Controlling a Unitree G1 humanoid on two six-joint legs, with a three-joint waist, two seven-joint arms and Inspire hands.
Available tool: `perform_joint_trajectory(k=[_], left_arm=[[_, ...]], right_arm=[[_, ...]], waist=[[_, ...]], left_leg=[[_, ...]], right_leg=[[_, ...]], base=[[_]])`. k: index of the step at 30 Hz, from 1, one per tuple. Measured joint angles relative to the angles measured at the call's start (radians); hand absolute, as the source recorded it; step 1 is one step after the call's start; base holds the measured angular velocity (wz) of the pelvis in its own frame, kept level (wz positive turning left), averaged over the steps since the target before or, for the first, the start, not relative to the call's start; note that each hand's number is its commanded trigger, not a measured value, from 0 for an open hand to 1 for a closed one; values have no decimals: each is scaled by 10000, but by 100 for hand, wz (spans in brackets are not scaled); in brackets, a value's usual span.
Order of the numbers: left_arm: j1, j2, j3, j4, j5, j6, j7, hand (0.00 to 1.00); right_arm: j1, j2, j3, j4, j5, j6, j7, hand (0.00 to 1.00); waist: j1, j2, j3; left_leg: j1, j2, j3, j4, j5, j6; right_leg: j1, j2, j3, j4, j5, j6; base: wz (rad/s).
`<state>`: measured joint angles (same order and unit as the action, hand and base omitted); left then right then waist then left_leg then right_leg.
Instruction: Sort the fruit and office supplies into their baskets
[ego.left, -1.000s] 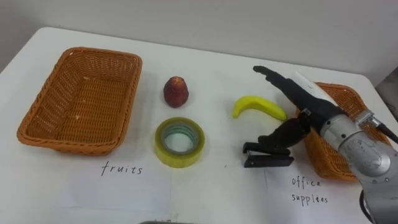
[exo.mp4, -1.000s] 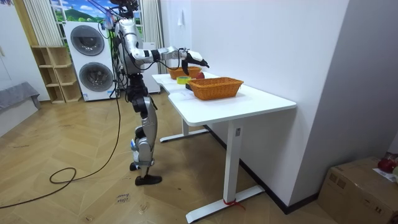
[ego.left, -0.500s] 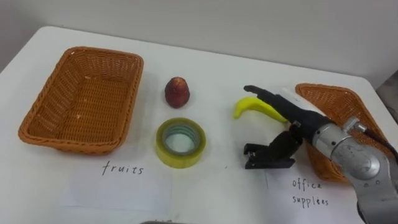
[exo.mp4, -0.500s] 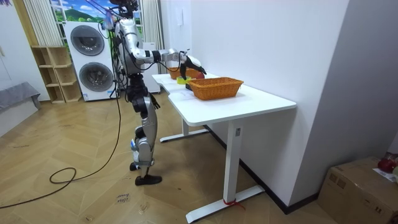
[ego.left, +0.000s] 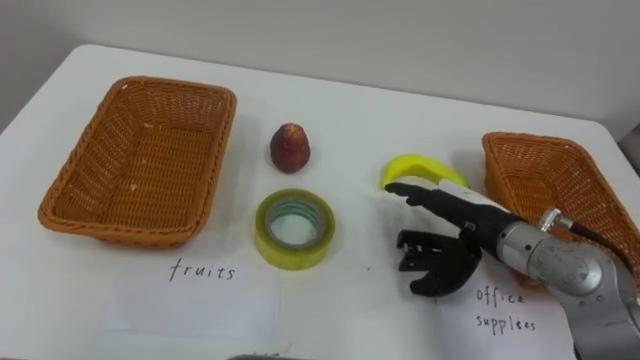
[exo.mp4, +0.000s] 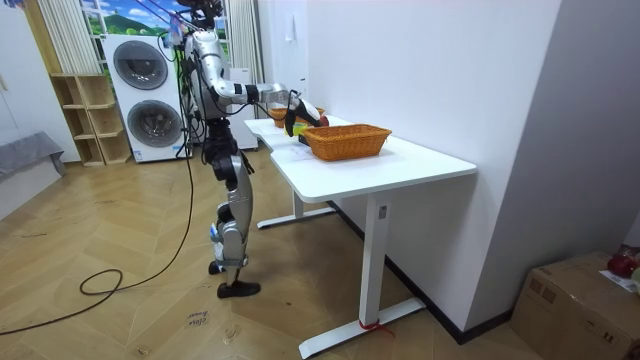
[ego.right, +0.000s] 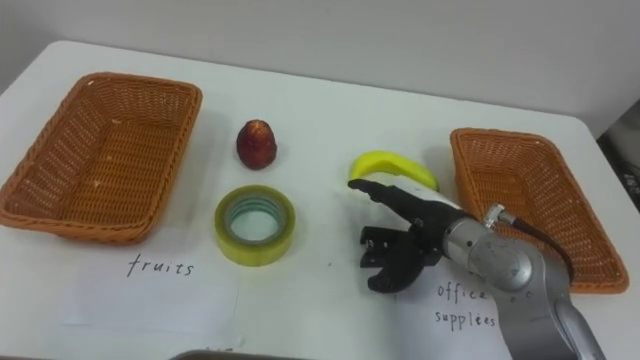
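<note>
While over stapler (ego.left: 412, 240), hand (ego.left: 468, 216) before banana (ego.left: 420, 166).

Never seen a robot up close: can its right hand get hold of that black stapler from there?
Probably yes. The right hand hangs right over the stapler with open fingers; the banana lies behind them, nothing in between.

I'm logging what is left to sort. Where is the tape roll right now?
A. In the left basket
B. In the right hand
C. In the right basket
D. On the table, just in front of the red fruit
D: the tape roll lies on the table, just on the robot's side of the red fruit, apart from the right hand.
</note>
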<state>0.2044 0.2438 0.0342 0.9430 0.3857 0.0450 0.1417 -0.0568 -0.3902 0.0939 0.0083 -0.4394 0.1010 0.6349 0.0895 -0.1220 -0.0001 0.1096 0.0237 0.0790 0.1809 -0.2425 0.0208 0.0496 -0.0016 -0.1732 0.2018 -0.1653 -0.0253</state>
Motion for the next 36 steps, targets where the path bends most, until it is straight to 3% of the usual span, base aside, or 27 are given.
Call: perform_joint_trajectory(k=[8,23,28,36], left_arm=[[5,0,8,1,-5,3,-23,0],[14,-2,10,-1,-6,9,-56,0],[11,-4,9,-1,-6,9,-63,0],[11,-13,9,-14,-4,208,-74,0]], right_arm=[[0,0,1,166,-10,95,33,0],[-1,-2,0,166,-36,127,424,0],[-1,-1,1,164,-246,131,434,0],[-1,0,-1,143,-1183,332,778,0]], waist=[[1,-36,-25],[0,-15,27],[-12,-45,111],[-3,-63,98]], left_leg=[[41,-1,6,1,3,5],[57,-1,6,-50,4,7],[49,1,7,-52,4,7],[53,-1,7,-67,4,7]], right_leg=[[36,-8,-3,1,4,-1],[15,9,56,-12,9,-8],[17,11,72,-21,9,-8],[15,21,75,-9,9,-8]], base=[[0],[0],[0],[0]])
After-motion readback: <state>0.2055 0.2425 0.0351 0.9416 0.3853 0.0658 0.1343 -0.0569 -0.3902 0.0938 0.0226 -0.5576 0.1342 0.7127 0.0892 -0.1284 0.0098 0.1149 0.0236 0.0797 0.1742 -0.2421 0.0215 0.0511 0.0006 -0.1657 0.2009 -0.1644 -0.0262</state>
